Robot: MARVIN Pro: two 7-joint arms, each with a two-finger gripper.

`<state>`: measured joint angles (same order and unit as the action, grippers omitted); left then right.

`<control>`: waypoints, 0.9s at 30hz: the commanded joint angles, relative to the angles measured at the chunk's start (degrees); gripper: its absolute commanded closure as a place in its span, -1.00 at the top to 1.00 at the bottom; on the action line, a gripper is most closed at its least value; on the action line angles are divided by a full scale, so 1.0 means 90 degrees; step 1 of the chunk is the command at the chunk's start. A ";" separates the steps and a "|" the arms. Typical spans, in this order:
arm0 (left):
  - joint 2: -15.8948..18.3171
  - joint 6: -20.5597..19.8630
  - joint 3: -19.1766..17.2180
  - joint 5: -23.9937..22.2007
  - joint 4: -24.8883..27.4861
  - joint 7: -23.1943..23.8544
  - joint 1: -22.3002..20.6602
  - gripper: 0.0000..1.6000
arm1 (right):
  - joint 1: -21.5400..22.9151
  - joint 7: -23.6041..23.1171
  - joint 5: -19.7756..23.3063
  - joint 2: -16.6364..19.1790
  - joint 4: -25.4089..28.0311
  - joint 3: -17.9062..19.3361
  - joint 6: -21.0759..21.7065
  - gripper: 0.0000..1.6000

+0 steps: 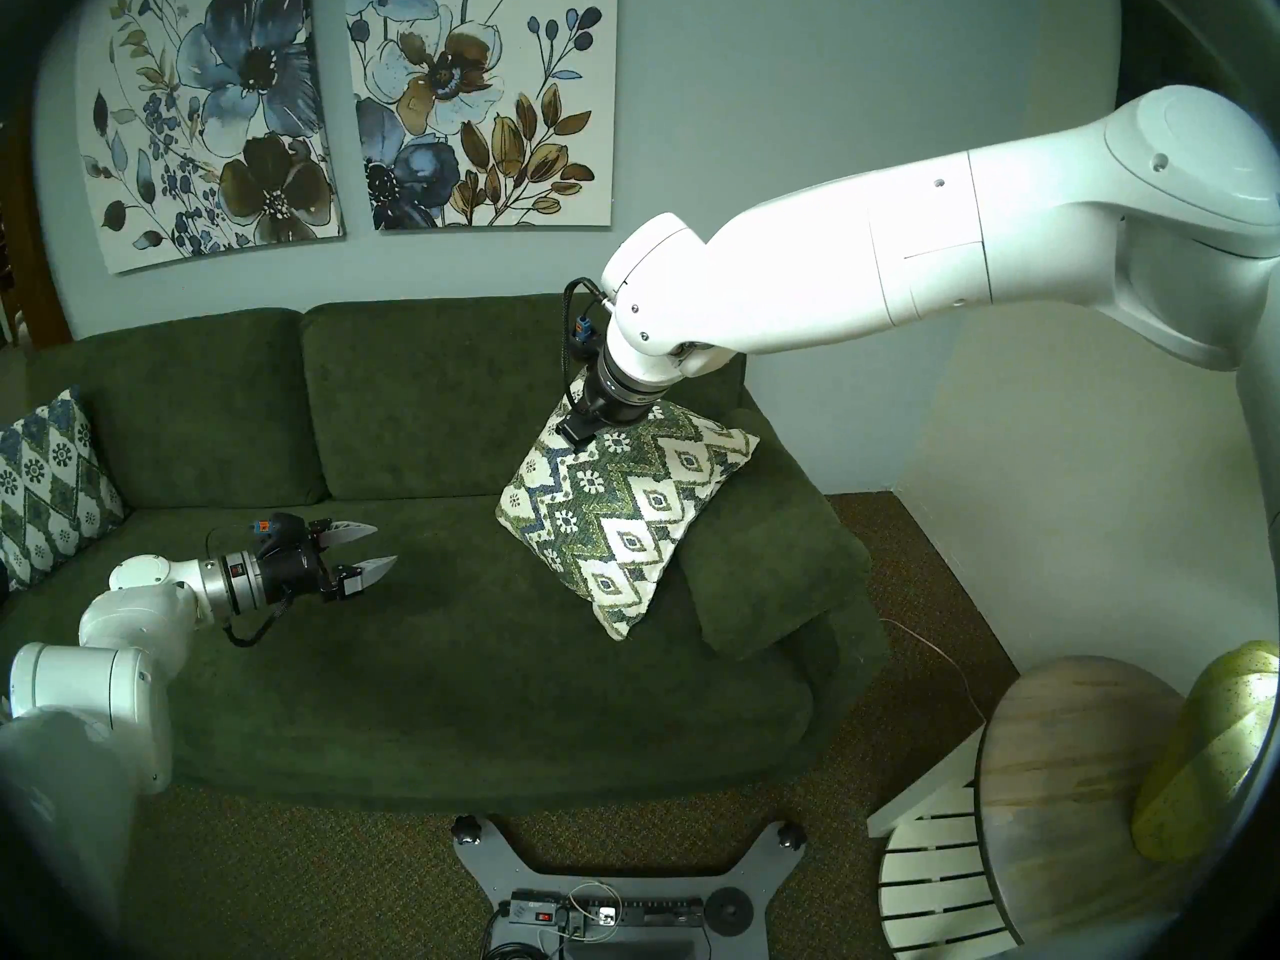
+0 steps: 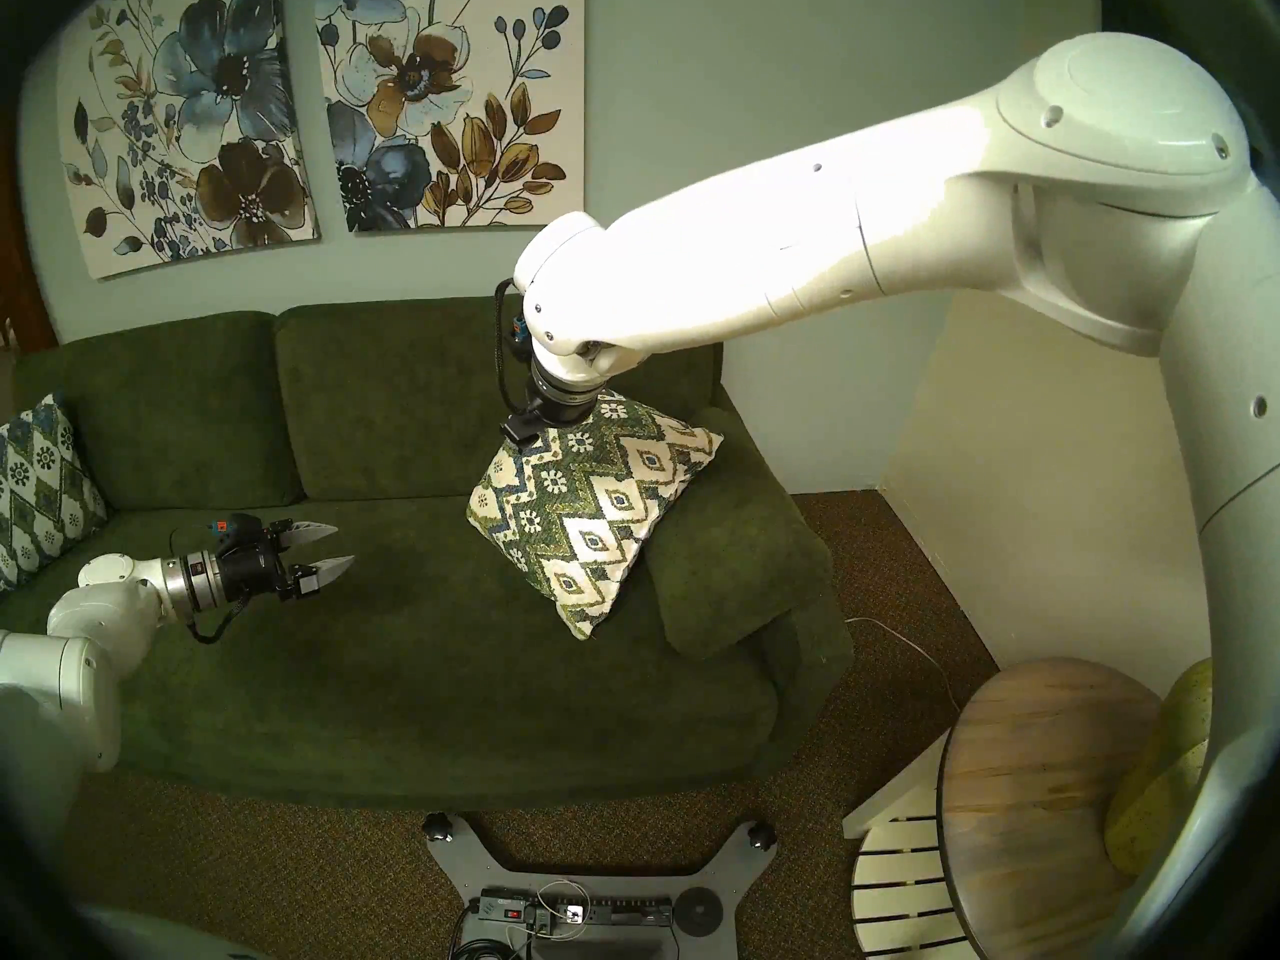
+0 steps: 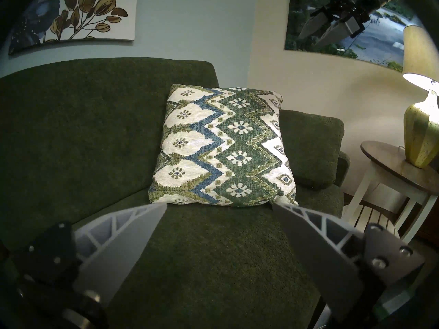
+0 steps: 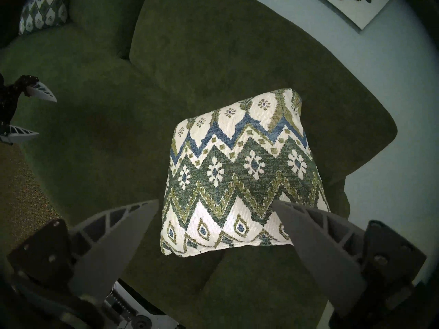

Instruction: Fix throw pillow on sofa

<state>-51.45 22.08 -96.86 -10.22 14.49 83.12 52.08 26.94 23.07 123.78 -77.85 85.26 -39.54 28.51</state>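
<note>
The throw pillow (image 1: 623, 515), cream with green-and-blue zigzag bands, stands upright at the right end of the sofa (image 1: 415, 661). It leans against the right armrest (image 1: 769, 557). It also shows in the left wrist view (image 3: 225, 145) and the right wrist view (image 4: 237, 179). My right gripper (image 4: 215, 201) hangs above the pillow, open and empty, apart from it; its wrist (image 1: 623, 390) hides the fingers in the head views. My left gripper (image 1: 386, 543) is open and empty, low over the seat's left half, pointing at the pillow.
A bluer diamond-lattice pillow (image 1: 48, 480) leans at the sofa's left end. A round wooden side table (image 1: 1080, 785) with a yellow-green lamp (image 1: 1205, 751) stands right of the sofa. My base plate (image 1: 609, 889) sits on the carpet in front. Flower paintings (image 1: 221, 113) hang above.
</note>
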 commanded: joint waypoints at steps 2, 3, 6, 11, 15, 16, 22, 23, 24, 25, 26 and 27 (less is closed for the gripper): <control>-0.0005 -0.0006 -0.0006 -0.0018 0.0027 0.0045 -0.0059 1.00 | 0.0107 0.0529 0.0295 0.0670 0.0528 -0.0361 -0.0125 1.00; -0.0005 -0.0003 -0.0005 -0.0018 0.0027 0.0042 -0.0059 1.00 | 0.0106 0.0571 0.0331 0.0707 0.0599 -0.0400 -0.0148 1.00; -0.0005 0.0008 -0.0001 -0.0018 0.0027 0.0031 -0.0059 1.00 | 0.0141 0.0733 0.0455 0.0838 0.0869 -0.0529 -0.0240 1.00; -0.0005 0.0022 0.0006 -0.0020 0.0027 0.0021 -0.0063 1.00 | 0.0215 0.0997 0.0634 0.1040 0.1361 -0.0664 -0.0456 1.00; -0.0005 0.0025 0.0011 -0.0023 0.0028 0.0023 -0.0068 1.00 | 0.0274 0.1199 0.0756 0.1189 0.1749 -0.0738 -0.0666 1.00; -0.0005 0.0025 0.0014 -0.0023 0.0028 0.0025 -0.0069 1.00 | 0.0305 0.1277 0.0796 0.1244 0.1888 -0.0760 -0.0753 1.00; -0.0004 0.0021 0.0020 -0.0027 0.0029 0.0033 -0.0074 1.00 | 0.0467 0.1631 0.0887 0.1474 0.2455 -0.0807 -0.1223 1.00; -0.0004 0.0020 0.0021 -0.0027 0.0029 0.0035 -0.0075 1.00 | 0.0492 0.1704 0.0891 0.1530 0.2544 -0.0823 -0.1328 1.00; -0.0004 0.0018 0.0022 -0.0028 0.0029 0.0037 -0.0076 1.00 | 0.0515 0.1788 0.0909 0.1594 0.2636 -0.0845 -0.1434 1.00; -0.0004 0.0017 0.0023 -0.0029 0.0029 0.0039 -0.0077 1.00 | 0.0501 0.1853 0.0921 0.1671 0.2689 -0.0906 -0.1515 1.00; -0.0004 0.0015 0.0023 -0.0030 0.0029 0.0041 -0.0077 1.00 | 0.0487 0.1910 0.0927 0.1736 0.2740 -0.0964 -0.1589 1.00; -0.0004 0.0011 0.0024 -0.0031 0.0030 0.0046 -0.0079 1.00 | 0.0470 0.2022 0.0938 0.1836 0.2842 -0.1059 -0.1727 1.00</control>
<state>-51.45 22.45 -96.53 -10.23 14.50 82.66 52.10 29.25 37.15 132.27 -66.27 107.36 -47.36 17.79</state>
